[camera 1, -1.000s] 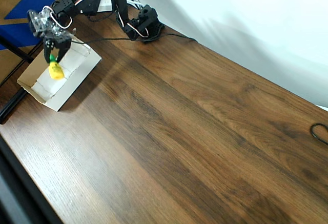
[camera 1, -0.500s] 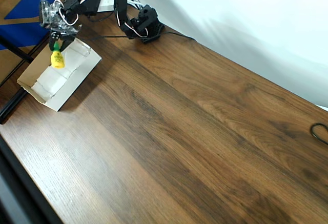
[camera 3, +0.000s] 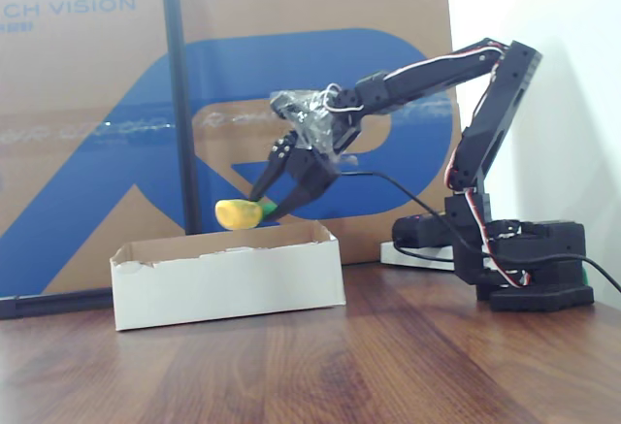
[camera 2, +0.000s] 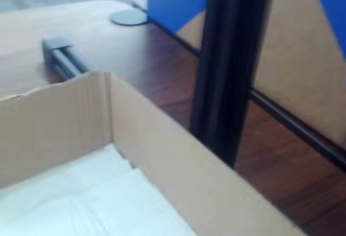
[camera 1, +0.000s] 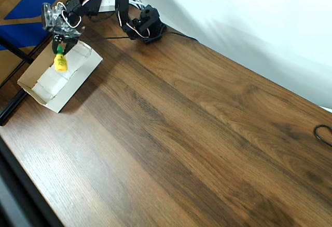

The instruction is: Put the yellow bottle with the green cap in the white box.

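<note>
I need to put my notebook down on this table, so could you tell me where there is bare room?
The wood is bare from the white box across to the cable loop at the right edge in the overhead view. The top left corner is crowded: the box, the arm's base, and the gripper holding the bottle above the box.
</note>
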`<state>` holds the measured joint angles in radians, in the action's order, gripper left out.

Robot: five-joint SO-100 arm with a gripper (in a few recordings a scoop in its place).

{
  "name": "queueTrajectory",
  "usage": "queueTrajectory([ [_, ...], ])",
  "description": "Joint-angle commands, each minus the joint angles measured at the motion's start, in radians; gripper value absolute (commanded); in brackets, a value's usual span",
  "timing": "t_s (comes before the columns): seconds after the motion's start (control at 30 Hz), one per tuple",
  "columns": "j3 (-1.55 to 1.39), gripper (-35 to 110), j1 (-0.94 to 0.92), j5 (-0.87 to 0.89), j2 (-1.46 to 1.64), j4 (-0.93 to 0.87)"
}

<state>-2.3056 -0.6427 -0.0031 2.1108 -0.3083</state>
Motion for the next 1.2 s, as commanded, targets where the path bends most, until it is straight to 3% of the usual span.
queueTrajectory([
  [0.0,0.112,0,0.002,-0.006,-0.012,-0.002],
  [0.47,0.164,0,-0.106,-0.003,-0.216,0.126],
  [0.67,0.160,21,-0.147,0.014,-0.225,0.141],
  [0.83,0.141,19,-0.144,0.017,-0.199,0.141],
  [0.93,0.124,0,-0.129,0.009,-0.166,0.138],
  [1.17,0.084,0,-0.064,0.000,-0.058,0.097],
])
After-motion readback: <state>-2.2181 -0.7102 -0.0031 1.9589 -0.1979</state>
